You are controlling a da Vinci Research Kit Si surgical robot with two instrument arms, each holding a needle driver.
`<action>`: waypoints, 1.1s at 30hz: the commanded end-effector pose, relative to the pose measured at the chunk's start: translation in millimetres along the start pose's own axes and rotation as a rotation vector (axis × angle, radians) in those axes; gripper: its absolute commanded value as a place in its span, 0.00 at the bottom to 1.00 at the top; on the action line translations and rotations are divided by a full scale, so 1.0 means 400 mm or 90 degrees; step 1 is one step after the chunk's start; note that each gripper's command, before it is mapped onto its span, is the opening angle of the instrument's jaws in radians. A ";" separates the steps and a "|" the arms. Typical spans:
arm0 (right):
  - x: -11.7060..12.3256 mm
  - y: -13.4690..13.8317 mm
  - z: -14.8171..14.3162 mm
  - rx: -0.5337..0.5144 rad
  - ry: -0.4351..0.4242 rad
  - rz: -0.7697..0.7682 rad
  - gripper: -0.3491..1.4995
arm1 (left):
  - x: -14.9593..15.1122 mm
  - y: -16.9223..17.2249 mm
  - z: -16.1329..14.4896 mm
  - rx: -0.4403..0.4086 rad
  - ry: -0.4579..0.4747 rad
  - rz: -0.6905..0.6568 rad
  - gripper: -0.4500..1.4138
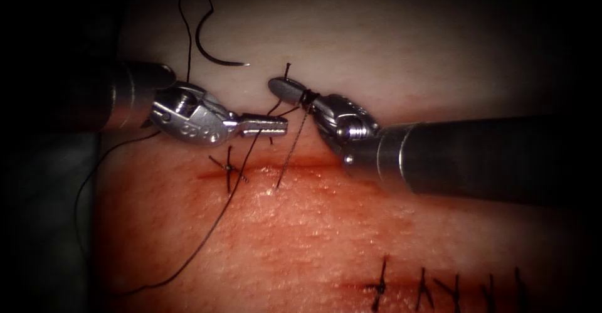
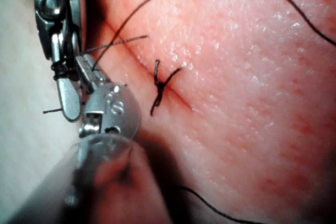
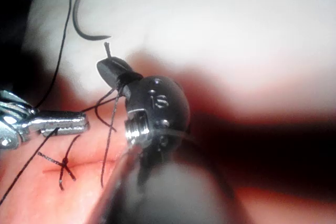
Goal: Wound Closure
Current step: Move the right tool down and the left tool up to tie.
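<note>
Pale tissue [image 1: 389, 31] made up the background, reddening toward the cut [image 1: 269, 170] that ran across the middle of the endoscope view. At far left, the thread [image 1: 188, 259] trailed in a long loop over the tissue, and above the left arm's tool the curved needle [image 1: 213, 53] lay free on the pale tissue, held by neither tool and not in the tissue. The left pincer [image 1: 266, 123] was closed, its tips near the strands that crossed just beyond them; whether it pinched a strand could not be told. Below it, 1 finished stitch [image 1: 229, 170] sat knotted across the cut. Right of that stitch, a strand rose from the tissue at the cut up to the right pincer [image 1: 285, 88], which was closed with thread wrapped around it, a short end sticking up past it. Further right and lower, a row of older stitches [image 1: 451, 288] closed another cut. By my judgement the step in hand was knot tying on a 2nd stitch, with a loop on the right tool; the next move would call for the short thread end to be gripped securely and both strands drawn evenly, without dragging the loose needle.
</note>
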 end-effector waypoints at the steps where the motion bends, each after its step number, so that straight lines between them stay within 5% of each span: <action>1: -0.0049 -0.0020 -0.0027 0.016 0.007 -0.023 0.00 | -0.0006 0.0006 0.0000 0.000 -0.002 0.003 0.00; 12: -0.0189 -0.0091 -0.0119 0.026 0.034 -0.149 0.00 | 0.0042 0.0019 -0.0022 -0.002 -0.039 -0.007 0.00; 24: -0.0236 -0.0146 -0.0186 -0.004 0.063 -0.289 0.00 | -0.0004 -0.0170 -0.0071 0.010 -0.085 -0.046 0.00; 33: -0.0254 -0.0156 -0.0220 -0.003 0.065 -0.307 0.00 | -0.0084 -0.0269 -0.0072 0.019 -0.108 -0.062 0.00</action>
